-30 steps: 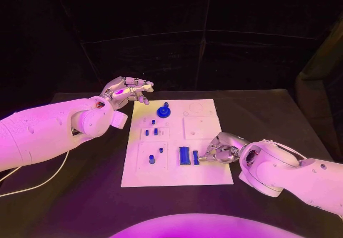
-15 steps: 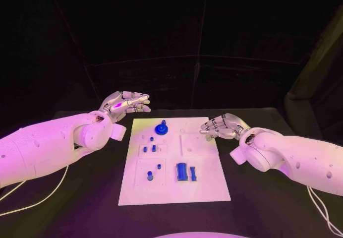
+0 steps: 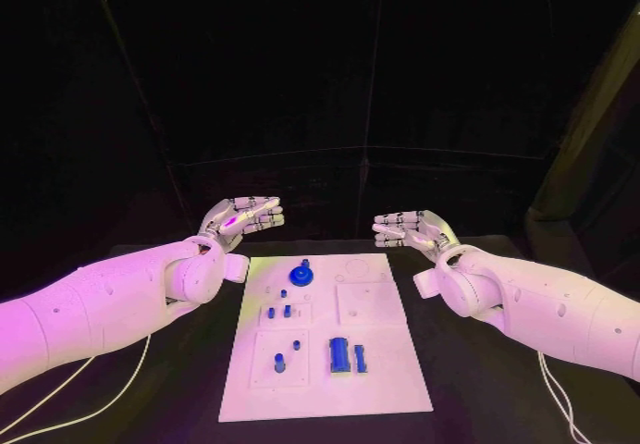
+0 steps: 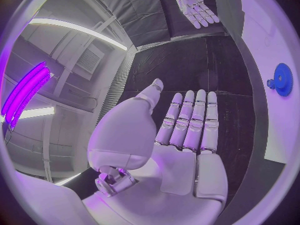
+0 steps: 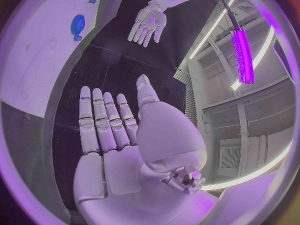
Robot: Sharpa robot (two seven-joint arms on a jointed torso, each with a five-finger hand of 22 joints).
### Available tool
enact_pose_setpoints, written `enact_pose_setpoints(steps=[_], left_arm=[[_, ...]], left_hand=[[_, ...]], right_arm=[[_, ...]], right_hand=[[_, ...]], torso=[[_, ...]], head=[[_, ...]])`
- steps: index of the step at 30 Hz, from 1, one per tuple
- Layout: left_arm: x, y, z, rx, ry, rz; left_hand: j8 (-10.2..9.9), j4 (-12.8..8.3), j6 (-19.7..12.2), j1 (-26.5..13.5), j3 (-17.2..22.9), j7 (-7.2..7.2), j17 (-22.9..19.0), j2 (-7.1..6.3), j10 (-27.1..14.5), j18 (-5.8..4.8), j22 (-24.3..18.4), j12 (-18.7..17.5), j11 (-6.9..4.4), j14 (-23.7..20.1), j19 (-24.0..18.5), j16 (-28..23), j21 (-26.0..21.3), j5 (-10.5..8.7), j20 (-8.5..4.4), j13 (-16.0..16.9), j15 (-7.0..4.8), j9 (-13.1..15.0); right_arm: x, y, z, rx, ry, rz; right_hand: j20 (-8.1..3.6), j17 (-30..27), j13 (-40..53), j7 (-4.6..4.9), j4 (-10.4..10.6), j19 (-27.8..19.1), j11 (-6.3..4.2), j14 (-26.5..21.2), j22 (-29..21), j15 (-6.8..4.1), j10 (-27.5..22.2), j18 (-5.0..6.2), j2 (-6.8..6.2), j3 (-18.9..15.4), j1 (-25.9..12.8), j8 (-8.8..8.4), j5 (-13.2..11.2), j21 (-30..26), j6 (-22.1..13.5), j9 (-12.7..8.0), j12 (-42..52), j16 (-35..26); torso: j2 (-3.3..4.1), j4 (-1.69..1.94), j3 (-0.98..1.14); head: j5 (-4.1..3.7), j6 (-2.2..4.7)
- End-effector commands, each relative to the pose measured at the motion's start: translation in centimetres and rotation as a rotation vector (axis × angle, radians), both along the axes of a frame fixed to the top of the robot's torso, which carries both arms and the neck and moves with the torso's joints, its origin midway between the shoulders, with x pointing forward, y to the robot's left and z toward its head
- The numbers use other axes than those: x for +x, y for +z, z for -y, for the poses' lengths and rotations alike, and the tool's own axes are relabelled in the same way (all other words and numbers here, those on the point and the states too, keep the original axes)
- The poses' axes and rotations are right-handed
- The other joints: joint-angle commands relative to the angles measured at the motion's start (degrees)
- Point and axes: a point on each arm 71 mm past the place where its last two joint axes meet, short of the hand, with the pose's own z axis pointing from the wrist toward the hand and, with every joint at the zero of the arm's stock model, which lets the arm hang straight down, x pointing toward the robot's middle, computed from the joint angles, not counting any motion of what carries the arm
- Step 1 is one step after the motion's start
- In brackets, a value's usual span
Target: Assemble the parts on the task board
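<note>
- The left hand (image 3: 244, 220) is seen raised beyond the far edge of the task board (image 3: 387, 370), fingers straight and side by side, palm flat, nothing held.
- The right hand (image 3: 411, 228) is raised opposite it, likewise flat and extended, nothing gripped; both hands are well apart from the parts.
- The task board lies flat in the middle of the black desk (image 3: 480, 370), between the two arms.
- A blue gear-like disc with a knob (image 3: 301, 274) is found at the board's far end; it looks rigid and light, and is judged best taken by the upright knob or pinched across the rim.
- Two blue bars (image 3: 348, 355) lie side by side near the near end; stiff, smooth and probably slippery, they are best pinched across the narrow sides.
- Small blue pegs (image 3: 279, 312) stand in the board's left recesses; tiny and light, a fingertip pinch from above would be called for, and they could easily be tipped.
</note>
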Motion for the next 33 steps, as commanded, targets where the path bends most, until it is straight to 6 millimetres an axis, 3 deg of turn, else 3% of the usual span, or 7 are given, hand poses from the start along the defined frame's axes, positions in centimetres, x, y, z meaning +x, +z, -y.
enact_pose_setpoints(steps=[1,11,12,13,14,19,33], left_arm=[[-0.2,0.0,0.0,0.005,0.004,0.002],[-2.8,-1.0,2.0,0.042,0.085,-0.010],[-3.3,-1.1,2.3,0.048,0.097,-0.011],[-3.7,-1.2,2.6,0.054,0.110,-0.011],[-4.1,-1.3,2.8,0.060,0.122,-0.012],[-6.4,-1.4,4.1,0.089,0.184,-0.012],[-8.5,-1.2,5.1,0.114,0.239,-0.009]], left_hand=[[-2.03,-0.08,-15.74,-21.89,-3.26,-2.96,-3.53,0.17,-16.50,-3.06,-4.51,-2.61,-3.14,-15.25,-13.18,-3.32,-3.31,-2.81,-4.72,-2.70,-2.78,-2.80],[-6.36,-0.08,-27.37,-38.06,-5.54,-5.15,-3.53,0.17,-28.70,-5.26,-7.83,-8.13,-5.46,-26.51,-22.91,-5.77,-3.31,-2.81,-8.22,-2.70,-8.74,-2.80],[-6.36,-0.08,-28.23,-39.25,-5.76,-5.31,-3.53,0.17,-29.60,-5.26,-8.08,-8.13,-5.63,-27.33,-23.64,-5.94,-3.31,-2.81,-8.47,-2.70,-8.74,-2.80],[-6.36,-0.08,-29.11,-40.47,-5.94,-9.33,-3.53,0.17,-30.52,-5.26,-8.32,-8.13,-5.81,-28.19,-24.38,-6.12,-3.31,-2.81,-8.74,-2.70,-8.74,-2.80],[-6.36,-0.08,-29.89,-41.58,-6.03,-9.33,-3.53,0.17,-31.36,-5.27,-8.55,-8.13,-9.83,-28.97,-25.03,-6.26,-3.31,-2.81,-8.98,-2.70,-8.74,-2.80],[-6.36,-0.08,-33.62,-46.74,-10.17,-9.33,-3.53,0.17,-35.27,-5.89,-9.63,-8.13,-9.83,-32.59,-28.16,-10.41,-3.31,-2.81,-10.10,-2.70,-8.74,-2.80],[-6.36,-0.08,-40.53,-56.32,-10.17,-9.33,-3.53,0.17,-42.49,-10.21,-14.14,-8.13,-9.83,-39.28,-33.83,-10.41,-3.31,-2.81,-14.86,-2.70,-8.74,-2.80]], right_arm=[[-0.2,0.1,-0.1,0.005,-0.010,0.002],[-3.2,0.5,-1.5,0.110,-0.129,0.006],[-3.7,0.6,-1.7,0.122,-0.147,0.003],[-4.2,0.7,-1.8,0.133,-0.164,0.001],[-4.6,0.7,-2.0,0.143,-0.179,-0.003],[-6.5,1.0,-2.6,0.175,-0.241,-0.021],[-7.3,1.1,-2.8,0.186,-0.269,-0.032]], right_hand=[[-4.43,-3.85,-2.01,-3.03,0.85,-16.65,-2.96,-17.48,-3.88,-2.54,-16.45,-3.30,-4.21,3.50,-23.76,-2.78,-2.42,-3.04,-15.41,-3.53,-2.80,-2.78],[-7.68,-3.85,-6.28,-5.25,0.85,-28.90,-5.15,-30.34,-3.88,-7.92,-28.56,-5.43,-4.21,6.08,-41.18,-2.78,-7.53,-3.04,-26.74,-3.53,-2.80,-2.78],[-7.91,-3.85,-6.28,-5.41,0.85,-29.81,-9.30,-31.30,-3.88,-7.92,-29.45,-5.43,-4.21,6.24,-42.47,-2.78,-7.53,-3.04,-27.58,-3.53,-2.80,-2.78],[-8.14,-3.85,-6.28,-9.48,0.85,-30.68,-9.30,-32.22,-3.88,-7.92,-30.30,-5.89,-4.21,6.35,-43.70,-2.78,-7.53,-3.04,-28.37,-3.53,-2.80,-2.78],[-8.36,-3.85,-6.28,-9.48,0.85,-31.52,-9.30,-33.10,-3.88,-7.92,-31.10,-6.05,-4.21,6.60,-44.90,-2.78,-7.53,-3.04,-29.16,-3.53,-2.80,-2.78],[-9.43,-3.85,-6.28,-9.48,0.85,-35.49,-9.30,-37.28,-3.88,-7.92,-35.05,-10.70,-4.21,10.90,-50.55,-2.78,-7.53,-3.04,-32.84,-3.53,-2.80,-2.78],[-13.82,-3.85,-6.28,-9.48,0.85,-42.59,-9.30,-44.78,-3.88,-7.92,-42.13,-10.70,-4.21,10.90,-60.77,-2.78,-7.53,-3.04,-39.47,-3.53,-2.80,-2.78]], torso=[[-0.39,0.52,0.13],[-2.03,2.37,0.90],[-2.03,2.37,0.90],[-2.03,2.37,0.90],[-2.03,2.37,0.90],[-2.03,2.37,0.90],[-2.03,2.37,0.90]], head=[[-0.12,0.07],[-0.14,0.70],[-0.14,0.70],[-0.14,0.70],[-0.14,0.70],[-0.14,0.70],[-0.14,0.70]])
